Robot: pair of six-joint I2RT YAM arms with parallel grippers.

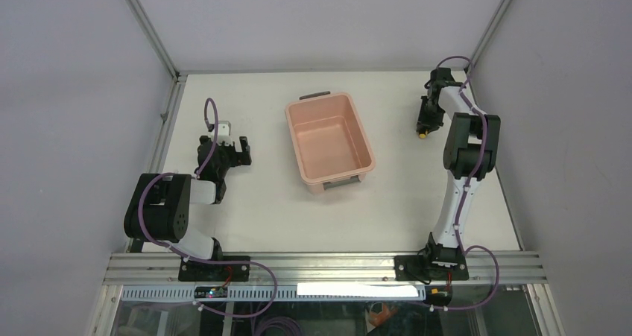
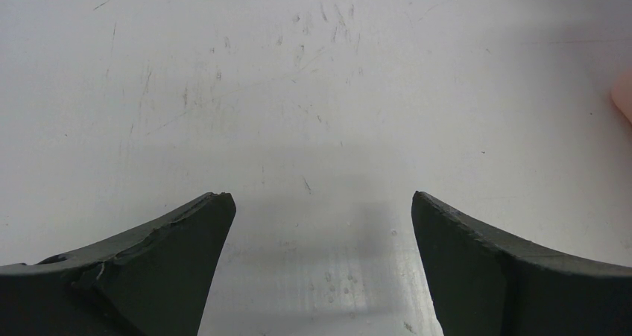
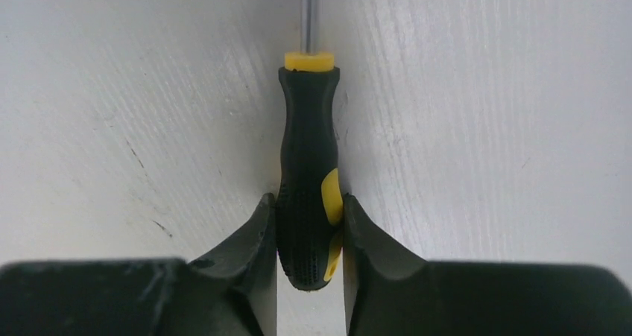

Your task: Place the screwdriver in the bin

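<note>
The screwdriver [image 3: 308, 150] has a black-and-yellow handle and a thin metal shaft running off the top of the right wrist view. My right gripper [image 3: 308, 211] is shut on the butt end of its handle. In the top view my right gripper [image 1: 424, 124] is at the far right of the table, with a bit of yellow handle [image 1: 422, 135] showing below it. The salmon-pink bin [image 1: 367, 138] stands in the middle of the table, left of that gripper, with nothing in it. My left gripper [image 1: 232, 151] is open and empty left of the bin, low over the table [image 2: 320, 202].
A metal frame rail [image 1: 165, 120] runs along the table's left edge and another [image 1: 328, 265] along the front. Grey walls stand close on both sides. A pink edge of the bin [image 2: 623, 96] shows at the right of the left wrist view.
</note>
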